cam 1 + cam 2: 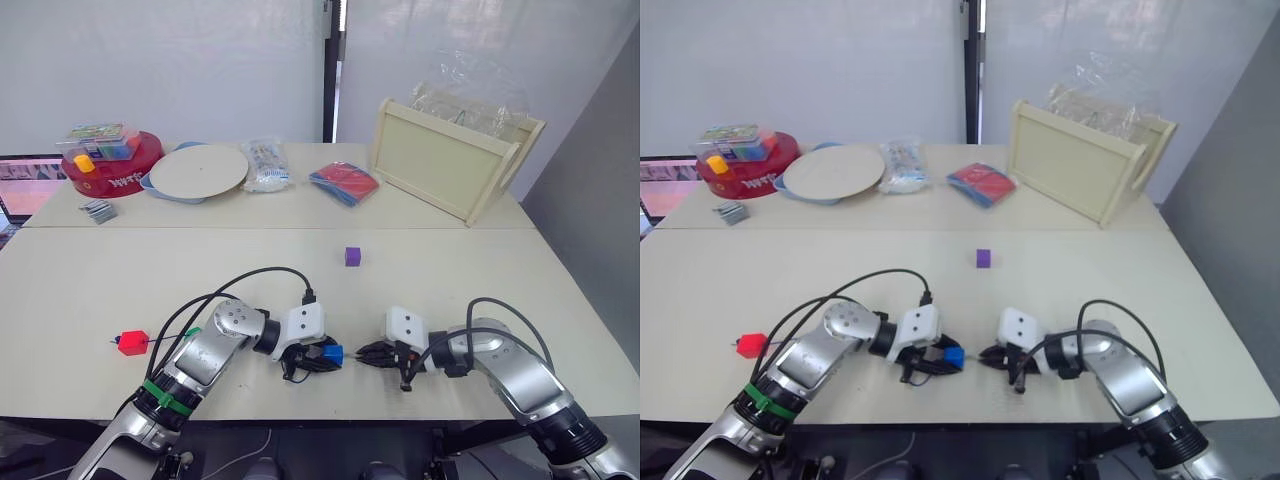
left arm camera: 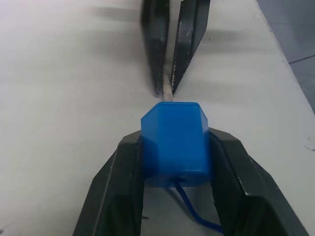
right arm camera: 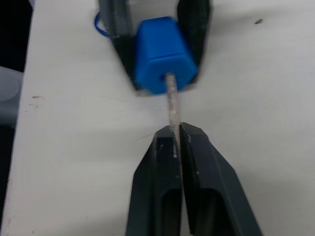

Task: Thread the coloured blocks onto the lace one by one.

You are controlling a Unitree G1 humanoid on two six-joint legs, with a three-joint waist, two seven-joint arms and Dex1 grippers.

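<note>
Right wrist view: right fingers point(image 3: 178, 132) pinch the lace point(image 3: 172, 105) tip, lying end-on between the grippers; left fingers point(image 2: 125, 172) clamp the blue block point(image 2: 174, 142) threaded on it.

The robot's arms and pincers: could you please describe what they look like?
Both arms are silver-grey metal with rounded joints. The left arm wears a green band near its lower end, and looping black cables run along each arm. Each wrist carries a white boxy housing with small dark dots. The left pincer and right pincer each have two tapering black fingers.
</note>
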